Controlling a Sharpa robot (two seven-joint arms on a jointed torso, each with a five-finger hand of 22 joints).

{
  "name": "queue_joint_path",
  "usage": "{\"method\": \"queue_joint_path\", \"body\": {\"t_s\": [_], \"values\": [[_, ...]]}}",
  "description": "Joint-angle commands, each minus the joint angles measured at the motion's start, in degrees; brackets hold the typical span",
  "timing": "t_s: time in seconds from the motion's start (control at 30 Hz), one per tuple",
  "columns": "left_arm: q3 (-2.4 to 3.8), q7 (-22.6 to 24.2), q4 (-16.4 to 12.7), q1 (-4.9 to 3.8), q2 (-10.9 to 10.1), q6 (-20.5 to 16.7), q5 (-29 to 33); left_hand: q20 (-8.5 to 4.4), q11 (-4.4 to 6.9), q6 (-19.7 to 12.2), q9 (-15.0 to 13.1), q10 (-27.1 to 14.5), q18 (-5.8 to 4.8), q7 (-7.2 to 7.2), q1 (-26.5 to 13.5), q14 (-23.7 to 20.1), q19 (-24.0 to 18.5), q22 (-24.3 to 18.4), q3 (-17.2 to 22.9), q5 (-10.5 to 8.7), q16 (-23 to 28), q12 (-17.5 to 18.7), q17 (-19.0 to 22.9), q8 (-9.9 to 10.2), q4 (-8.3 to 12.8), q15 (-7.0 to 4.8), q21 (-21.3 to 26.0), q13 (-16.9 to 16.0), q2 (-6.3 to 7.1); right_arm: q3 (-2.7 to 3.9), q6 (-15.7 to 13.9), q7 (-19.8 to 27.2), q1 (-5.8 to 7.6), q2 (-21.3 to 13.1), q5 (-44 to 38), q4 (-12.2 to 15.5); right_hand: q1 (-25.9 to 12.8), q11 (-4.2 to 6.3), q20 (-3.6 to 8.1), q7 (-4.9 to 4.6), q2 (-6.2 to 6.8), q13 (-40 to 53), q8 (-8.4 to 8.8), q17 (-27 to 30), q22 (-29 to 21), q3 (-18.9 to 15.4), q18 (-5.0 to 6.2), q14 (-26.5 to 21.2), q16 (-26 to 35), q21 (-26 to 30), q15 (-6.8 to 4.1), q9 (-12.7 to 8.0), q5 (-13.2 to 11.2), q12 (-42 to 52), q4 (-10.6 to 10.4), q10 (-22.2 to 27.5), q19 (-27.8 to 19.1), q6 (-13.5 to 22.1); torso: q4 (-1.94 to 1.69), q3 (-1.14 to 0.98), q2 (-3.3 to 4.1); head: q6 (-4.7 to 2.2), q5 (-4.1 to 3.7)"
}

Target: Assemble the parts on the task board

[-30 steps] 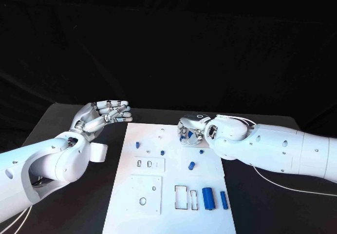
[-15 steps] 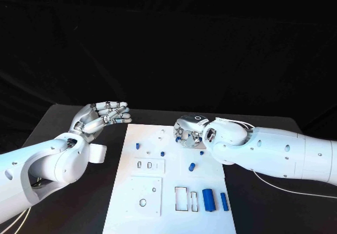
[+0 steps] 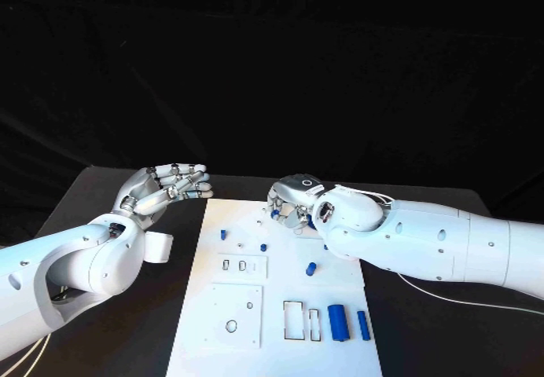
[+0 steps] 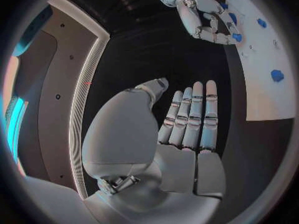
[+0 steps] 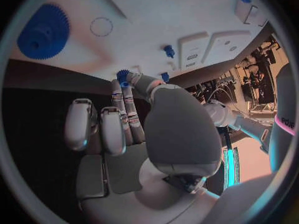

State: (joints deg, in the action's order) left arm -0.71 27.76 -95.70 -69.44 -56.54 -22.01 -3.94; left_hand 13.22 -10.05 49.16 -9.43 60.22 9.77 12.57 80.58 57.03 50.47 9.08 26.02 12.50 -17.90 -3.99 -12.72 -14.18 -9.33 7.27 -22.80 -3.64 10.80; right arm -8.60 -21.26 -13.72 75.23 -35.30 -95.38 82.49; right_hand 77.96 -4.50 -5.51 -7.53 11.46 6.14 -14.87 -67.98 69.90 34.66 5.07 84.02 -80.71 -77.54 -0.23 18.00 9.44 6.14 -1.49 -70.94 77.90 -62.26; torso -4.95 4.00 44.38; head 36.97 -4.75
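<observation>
- The task looks to be at an early stage: most blue parts lie loose on the task board (image 3: 340, 353), and the cut-out slots near the front of the board seem to be open.
- Two blue cylinders (image 3: 338, 320) lie side by side near the front right of the board, one thick and one thinner, both smooth and round.
- A small blue peg (image 3: 310, 269) lies near the middle of the board, and other small blue pieces are spread on its far half.
- In the right wrist view a flat blue gear (image 5: 42, 31) with fine teeth lies on the board, apart from the hand.
- The right hand (image 3: 297, 206) is low over the far part of the board; its fingertips pinch a small toothed blue part (image 5: 124, 76).
- The left hand (image 3: 170, 187) hangs in the air beside the left edge of the board, fingers straight and close together, and it holds nothing.
- The board is a matt white plate with raised white blocks; the table (image 3: 108, 196) is dull black, and the hands are shiny silver metal.
</observation>
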Motion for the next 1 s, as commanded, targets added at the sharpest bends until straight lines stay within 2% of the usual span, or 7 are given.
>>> {"method": "queue_joint_path", "body": {"t_s": [0.03,0.3,0.37,0.63,1.0], "values": [[0.06,0.35,-0.35,-0.08,0.06,0.97,-0.02,0.07,-0.28,0.05,0.08,0.06,0.56,1.09,-0.52,-0.17,0.15,0.07,0.03,-0.13,0.26,0.29,-0.09,0.23,-0.19,0.23,-0.31,-0.03,-0.09,0.04,-1.74,-1.33,0.10,0.78,-1.61,-0.84,-0.41,0.87,-0.01,0.11,-0.07,0.23,-0.36,-0.09,0.10,0.10,-0.70,2.29,-0.31,-0.29,-0.45,0.10,0.16,0.21,0.17,-1.23,0.38,-0.48,-0.09,0.03,0.10,0.18,0.02],[0.06,0.33,-0.64,-0.13,-0.01,0.95,-0.02,0.07,-0.28,0.05,0.08,0.06,0.56,1.09,-0.52,-0.17,0.15,0.07,0.03,-0.13,0.26,0.29,-0.09,0.23,-0.19,0.23,-0.31,-0.03,-0.09,0.07,-1.90,-1.20,0.30,2.60,-1.66,-3.02,-0.56,0.87,0.01,0.11,0.04,0.23,-0.37,-0.20,0.07,0.09,-0.69,2.32,-0.39,-0.27,-0.45,0.18,0.15,0.19,0.17,-1.25,0.35,-0.44,-0.43,0.12,0.49,0.04,-0.17],[0.06,0.32,-0.72,-0.14,-0.01,0.97,-0.02,0.07,-0.28,0.05,0.08,0.06,0.56,1.09,-0.52,-0.17,0.15,0.07,0.03,-0.13,0.26,0.29,-0.09,0.23,-0.19,0.23,-0.31,-0.03,-0.09,0.07,-1.98,-1.13,0.31,3.01,-1.67,-3.49,-0.56,0.87,0.01,0.11,0.04,0.23,-0.37,-0.20,0.07,0.09,-0.69,2.32,-0.39,-0.27,-0.45,0.18,0.15,0.19,0.17,-1.25,0.35,-0.44,-0.42,0.08,0.47,0.10,-0.09],[0.06,0.26,-0.88,-0.20,-0.05,1.01,-0.02,0.07,-0.28,0.05,0.08,0.06,0.56,1.09,-0.52,-0.17,0.15,0.07,0.03,-0.13,0.26,0.29,-0.09,0.23,-0.19,0.23,-0.31,-0.03,-0.09,0.07,-2.46,-1.00,0.32,3.97,-1.67,-4.59,-0.64,0.86,0.01,0.11,0.10,0.23,-0.38,-0.27,0.04,0.09,-0.68,2.33,-0.43,-0.25,-0.46,0.23,0.15,0.18,0.16,-1.26,0.32,-0.41,-0.90,0.14,0.90,-0.06,-0.19],[0.06,0.14,-0.86,-0.29,0.03,1.13,-0.02,0.07,-0.28,0.05,0.08,0.06,0.56,1.09,-0.52,-0.17,0.15,0.07,0.03,-0.13,0.26,0.29,-0.09,0.23,-0.19,0.23,-0.31,-0.03,-0.09,0.07,-2.24,-0.77,0.30,4.76,-1.67,-5.79,-0.74,0.86,0.02,0.11,0.17,0.22,-0.38,-0.28,0.05,0.10,-0.68,2.34,-0.46,-0.25,-0.45,0.28,0.15,0.15,0.16,-1.25,0.31,-0.36,-0.99,0.20,1.05,-0.07,-0.28]]}}
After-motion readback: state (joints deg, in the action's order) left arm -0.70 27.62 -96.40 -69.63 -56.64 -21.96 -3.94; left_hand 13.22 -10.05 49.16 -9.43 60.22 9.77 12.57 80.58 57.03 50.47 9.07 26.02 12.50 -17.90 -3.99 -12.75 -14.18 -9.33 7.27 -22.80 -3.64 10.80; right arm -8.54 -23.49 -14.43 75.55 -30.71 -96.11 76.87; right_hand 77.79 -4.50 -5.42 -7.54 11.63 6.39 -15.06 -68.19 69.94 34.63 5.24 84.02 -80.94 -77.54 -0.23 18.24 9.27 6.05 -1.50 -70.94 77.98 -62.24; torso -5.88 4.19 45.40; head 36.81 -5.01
